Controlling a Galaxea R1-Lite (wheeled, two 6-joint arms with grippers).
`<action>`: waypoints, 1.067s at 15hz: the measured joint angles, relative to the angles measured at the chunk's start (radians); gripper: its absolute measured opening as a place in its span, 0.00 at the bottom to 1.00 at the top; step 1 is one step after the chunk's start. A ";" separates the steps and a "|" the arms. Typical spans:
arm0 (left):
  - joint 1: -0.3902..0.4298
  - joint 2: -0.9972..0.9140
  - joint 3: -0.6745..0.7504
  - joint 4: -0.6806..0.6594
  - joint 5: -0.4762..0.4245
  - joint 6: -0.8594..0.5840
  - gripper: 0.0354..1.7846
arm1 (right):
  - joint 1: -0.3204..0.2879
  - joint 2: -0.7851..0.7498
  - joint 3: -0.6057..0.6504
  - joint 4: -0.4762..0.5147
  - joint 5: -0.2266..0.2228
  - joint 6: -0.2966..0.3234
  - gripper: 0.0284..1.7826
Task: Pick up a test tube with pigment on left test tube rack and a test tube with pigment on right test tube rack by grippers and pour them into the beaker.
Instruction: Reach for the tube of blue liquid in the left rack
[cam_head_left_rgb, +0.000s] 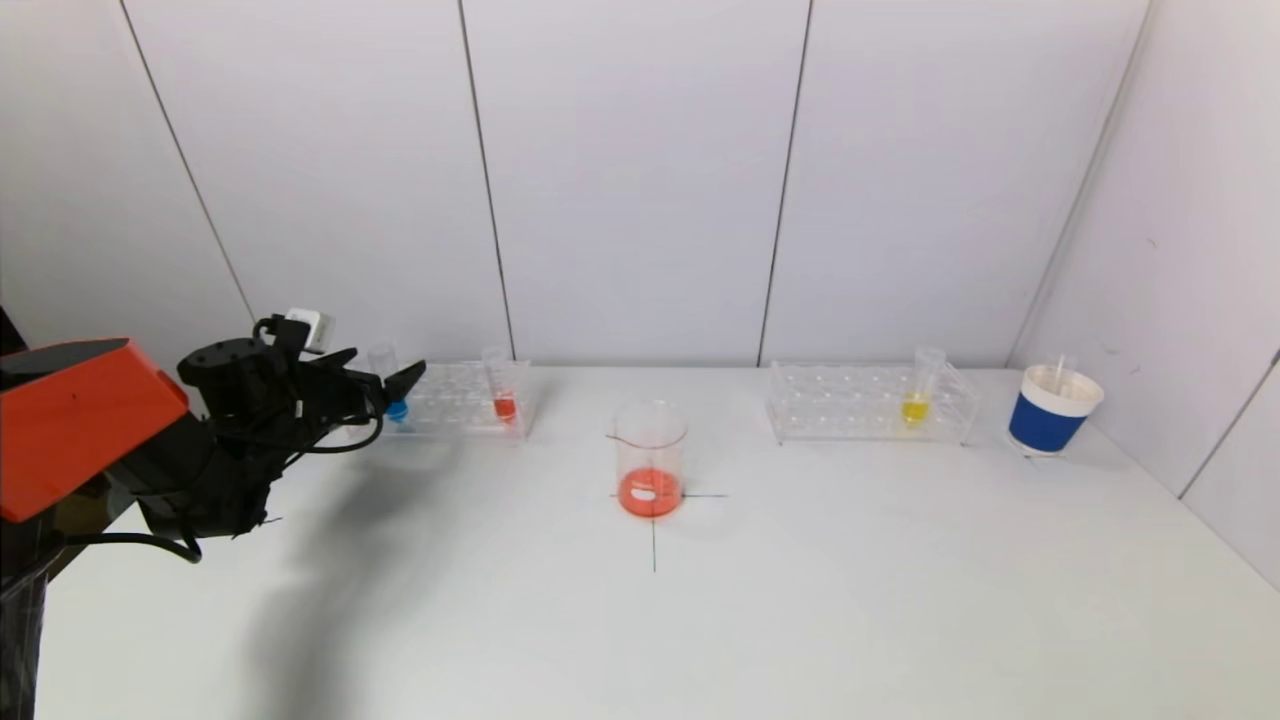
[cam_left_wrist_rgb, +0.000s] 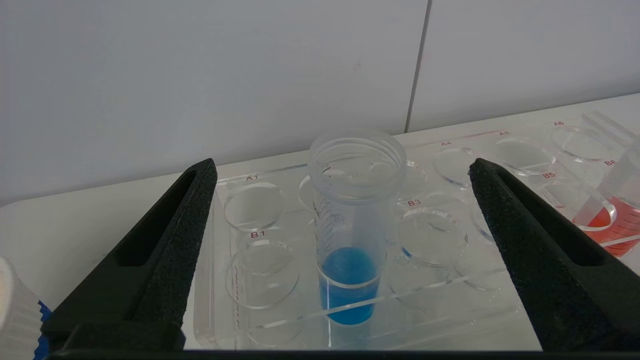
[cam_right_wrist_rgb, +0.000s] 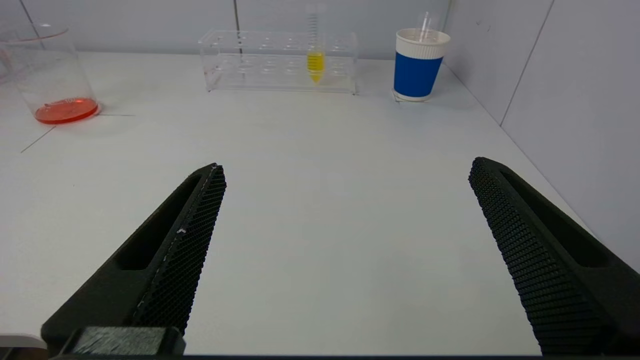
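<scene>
Jaws of the left gripper (cam_left_wrist_rgb: 340, 200) stand wide apart, touching nothing; the blue test tube (cam_left_wrist_rgb: 350, 240) stands upright in the left rack (cam_left_wrist_rgb: 450, 310) between them. Right gripper (cam_right_wrist_rgb: 345, 200) gapes over bare tabletop (cam_right_wrist_rgb: 325, 150), well apart from the yellow test tube (cam_right_wrist_rgb: 315, 62).

Two clear racks (cam_head_left_rgb: 455, 400) (cam_head_left_rgb: 868, 403) stand along the table's far edge. Three tubes with pigment: blue (cam_head_left_rgb: 396, 409), red (cam_head_left_rgb: 504, 406), yellow (cam_head_left_rgb: 915, 408). One beaker (cam_head_left_rgb: 650, 458) sits mid-table, and one blue cup (cam_head_left_rgb: 1048, 412) is near the far right corner.
</scene>
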 joint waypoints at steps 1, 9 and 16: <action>-0.001 0.001 -0.001 0.001 0.000 0.000 0.99 | 0.000 0.000 0.000 0.000 0.000 0.000 0.99; -0.004 0.002 -0.004 0.006 -0.001 0.000 0.60 | 0.000 0.000 0.000 0.000 0.000 0.000 0.99; -0.007 0.005 -0.009 0.006 -0.001 0.000 0.23 | 0.000 0.000 0.000 0.000 0.000 0.000 0.99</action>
